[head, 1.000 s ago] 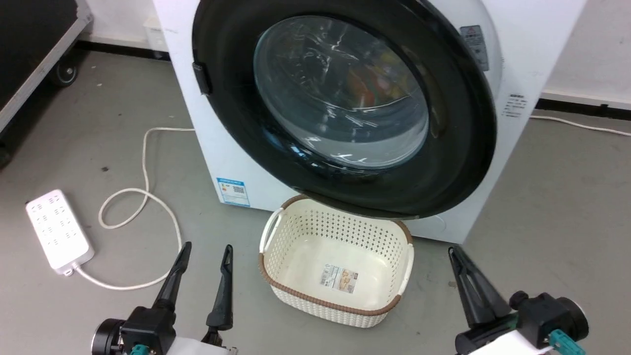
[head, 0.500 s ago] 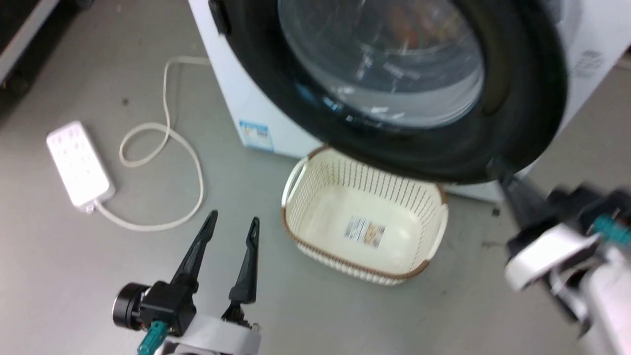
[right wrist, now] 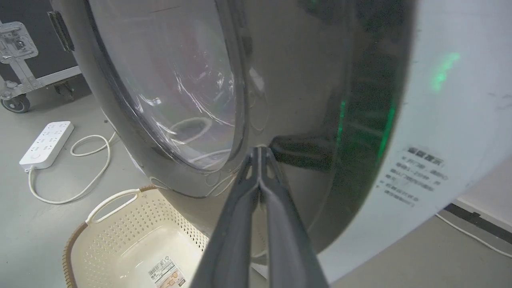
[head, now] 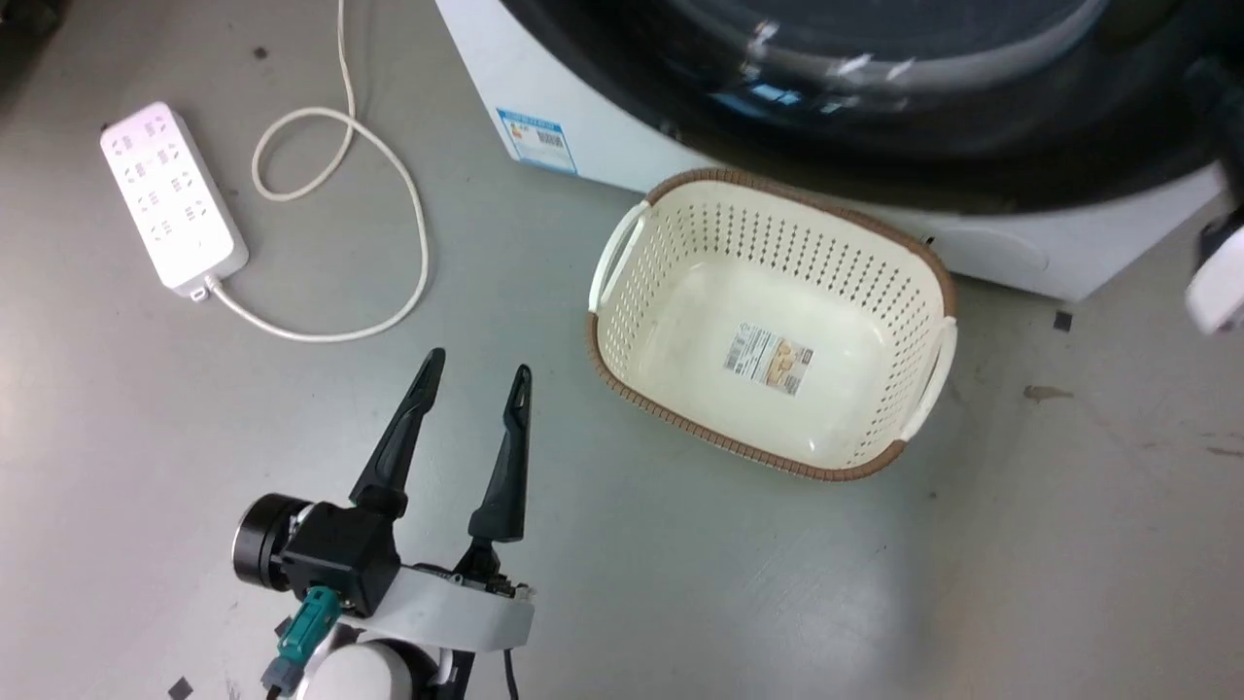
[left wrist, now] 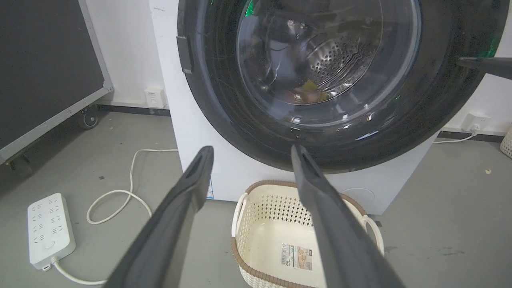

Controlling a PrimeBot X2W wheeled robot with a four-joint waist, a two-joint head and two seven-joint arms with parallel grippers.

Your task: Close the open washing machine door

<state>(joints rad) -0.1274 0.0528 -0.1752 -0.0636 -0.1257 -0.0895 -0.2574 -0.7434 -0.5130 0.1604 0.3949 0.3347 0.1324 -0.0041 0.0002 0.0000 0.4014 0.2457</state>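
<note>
From the head view, your left hand (head: pixel 478 365) hangs low over the floor with its fingers spread wide and nothing between them, well apart from the washing machine (head: pixel 603 146). The washing machine door (head: pixel 875 156) runs along the top edge as a black rim above the cream basket (head: pixel 622 253). A power strip (head: pixel 170 199) lies off to the left.

In the left wrist view, the door sits across the mouth of the drum and its glass bowl faces you. The right hand (left wrist: pixel 464 61) reaches in from the right edge at the rim.

In the right wrist view, that hand's fingers (right wrist: pixel 256 188) are pressed together on nothing, and their tip is at or just off the glossy rim. You cannot tell whether it touches.

Most of the swing looks done, since the door lies close to the white front. You cannot tell whether the latch has caught. What is probably left is a firm push on the rim until it seats.
</note>
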